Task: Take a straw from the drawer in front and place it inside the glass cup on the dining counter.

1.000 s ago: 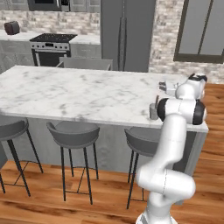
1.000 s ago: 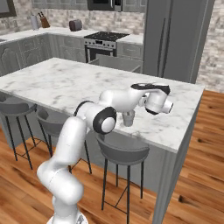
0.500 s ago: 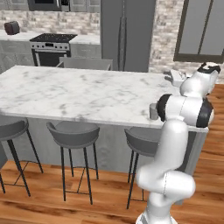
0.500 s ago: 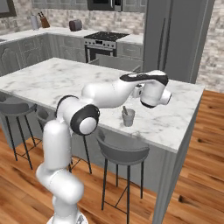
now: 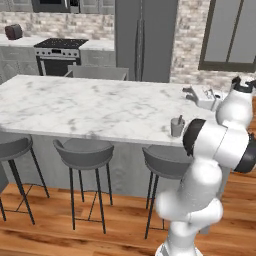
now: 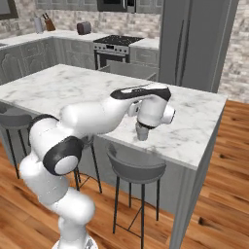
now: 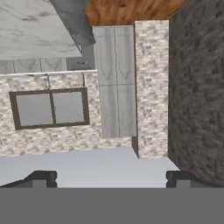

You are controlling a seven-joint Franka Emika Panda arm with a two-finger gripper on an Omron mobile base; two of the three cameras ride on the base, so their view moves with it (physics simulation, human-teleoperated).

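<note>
Your fingers (image 7: 112,176) stand spread wide, holding nothing. The straw (image 5: 180,120) stands in the glass cup (image 5: 177,127) on the marble table (image 5: 90,107).

Three grey bar stools (image 5: 83,151) stand on a wooden floor (image 6: 214,204). Behind, a dark stove (image 5: 61,46) sits beside a tall grey refrigerator (image 5: 145,40). A toaster (image 5: 13,31) rests on the far worktop. A window (image 7: 49,107) sits in a brick wall.
</note>
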